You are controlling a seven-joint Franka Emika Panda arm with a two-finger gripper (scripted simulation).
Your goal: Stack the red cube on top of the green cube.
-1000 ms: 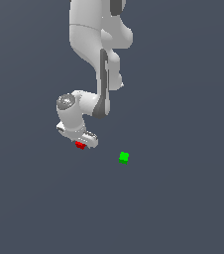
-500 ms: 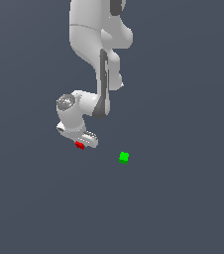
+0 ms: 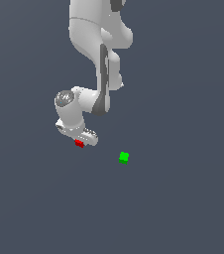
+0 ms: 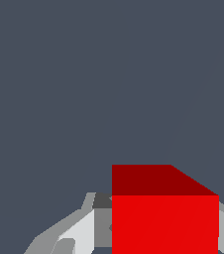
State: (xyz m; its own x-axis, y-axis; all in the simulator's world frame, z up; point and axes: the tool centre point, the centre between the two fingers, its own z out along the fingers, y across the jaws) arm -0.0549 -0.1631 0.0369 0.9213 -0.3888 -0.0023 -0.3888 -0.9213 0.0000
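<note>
Claw (image 3: 80, 141) grips red cube (image 3: 79, 143) just above bench, so grasp step looks done; next: lift, carry twd exterior view's right, lower square onto green cube (image 3: 124, 158), well apart.

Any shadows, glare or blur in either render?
Exterior view: flat, even light, sharp, no cast shadows under the green cube or gripper. Wrist view: crisp, no glare; the red cube shows one darker face and is cropped by the frame.

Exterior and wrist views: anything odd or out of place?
Nothing stands out. The red cube sits square between the fingers of the gripper; the green cube rests apart, toward the exterior view's right, upright and untouched.
</note>
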